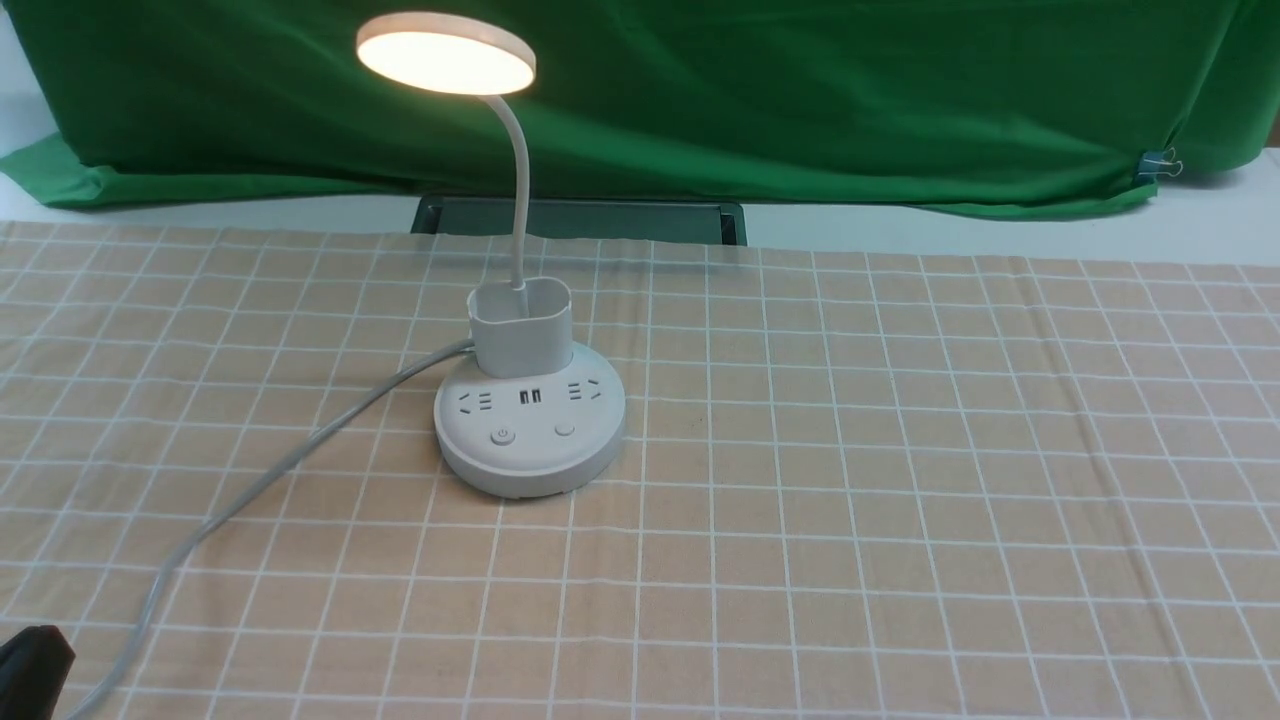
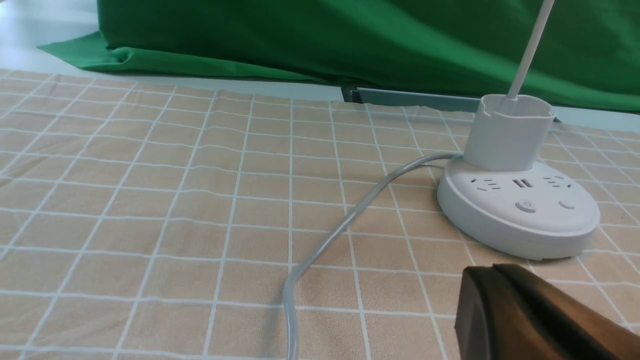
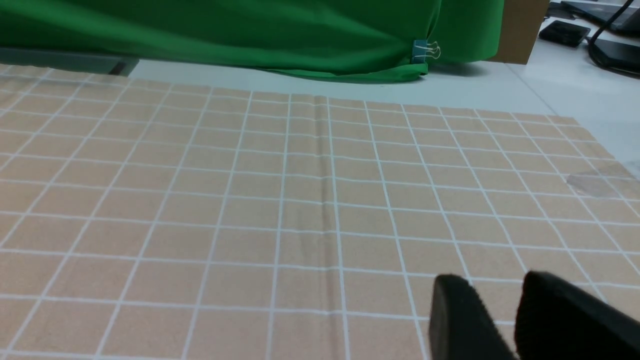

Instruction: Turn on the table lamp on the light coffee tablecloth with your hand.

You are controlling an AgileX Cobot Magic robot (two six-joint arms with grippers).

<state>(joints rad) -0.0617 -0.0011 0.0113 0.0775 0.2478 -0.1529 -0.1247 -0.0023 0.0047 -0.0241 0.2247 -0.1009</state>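
Note:
The white table lamp [image 1: 530, 430] stands on the light coffee tablecloth [image 1: 900, 450], left of centre. Its disc head [image 1: 446, 54] glows warm white. Two buttons [image 1: 502, 436] sit on the front of the round base, and a grey cord [image 1: 280, 470] trails to the near left. My left gripper [image 1: 30, 665] is low at the near left corner, well away from the lamp. In the left wrist view it [image 2: 492, 270] is shut and empty, with the lamp base [image 2: 520, 210] just ahead. My right gripper [image 3: 492, 280] hovers over bare cloth with its fingers slightly apart, empty.
A green cloth backdrop [image 1: 800, 90] hangs behind the table, held by a binder clip [image 1: 1160, 163]. A dark flat bar [image 1: 600, 218] lies at the cloth's far edge behind the lamp. White tabletop borders the cloth on the right [image 3: 575, 90].

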